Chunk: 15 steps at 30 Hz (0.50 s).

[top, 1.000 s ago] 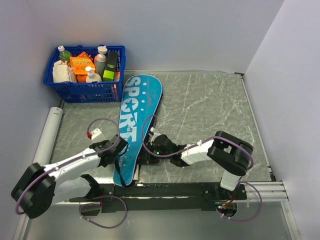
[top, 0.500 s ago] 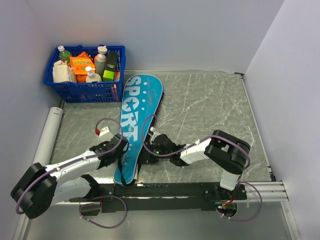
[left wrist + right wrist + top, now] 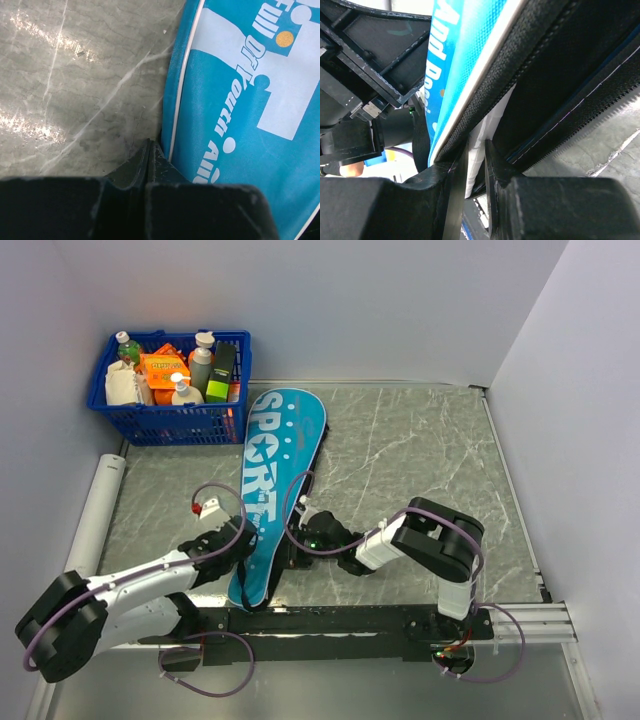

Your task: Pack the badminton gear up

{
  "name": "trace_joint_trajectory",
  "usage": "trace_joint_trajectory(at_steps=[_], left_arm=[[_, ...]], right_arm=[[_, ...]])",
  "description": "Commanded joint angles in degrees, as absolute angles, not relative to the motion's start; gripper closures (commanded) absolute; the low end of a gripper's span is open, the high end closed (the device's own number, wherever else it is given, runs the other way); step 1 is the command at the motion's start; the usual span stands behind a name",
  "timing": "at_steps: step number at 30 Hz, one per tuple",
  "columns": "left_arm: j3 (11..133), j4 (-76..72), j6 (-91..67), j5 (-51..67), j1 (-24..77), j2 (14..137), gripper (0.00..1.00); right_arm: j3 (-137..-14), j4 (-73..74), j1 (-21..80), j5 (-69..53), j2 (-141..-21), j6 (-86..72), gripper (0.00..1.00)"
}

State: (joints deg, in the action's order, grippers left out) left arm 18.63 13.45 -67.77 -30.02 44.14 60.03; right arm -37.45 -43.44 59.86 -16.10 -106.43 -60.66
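Long teal fabric racket bag point(image 3: 272, 475): right gripper point(image 3: 475, 150), jaws narrow on white strip point(image 3: 480, 131) at zip edge, should pull evenly; left gripper point(image 3: 151, 148), jaws together, should brace the side.

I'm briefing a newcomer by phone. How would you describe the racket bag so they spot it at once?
On the grey marbled table, look to the blue basket in the far left corner. Just right of it, stretching toward the near edge, lies the racket bag: long, teal, the only thing printed SPORT.
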Motion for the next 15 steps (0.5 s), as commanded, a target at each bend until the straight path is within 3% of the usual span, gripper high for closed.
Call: trace_joint_trajectory(at_steps=[1, 15], left_arm=[[15.4, 13.5, -70.9, -16.1, 47.7, 60.6, 0.99], [20.3, 5.2, -77.3, -16.0, 62.6, 72.9, 0.99]], right_arm=[[-39.7, -50.8, 59.3, -9.7, -106.6, -60.6, 0.74], [-24.8, -49.5, 58.7, -3.5, -90.7, -59.4, 0.71]])
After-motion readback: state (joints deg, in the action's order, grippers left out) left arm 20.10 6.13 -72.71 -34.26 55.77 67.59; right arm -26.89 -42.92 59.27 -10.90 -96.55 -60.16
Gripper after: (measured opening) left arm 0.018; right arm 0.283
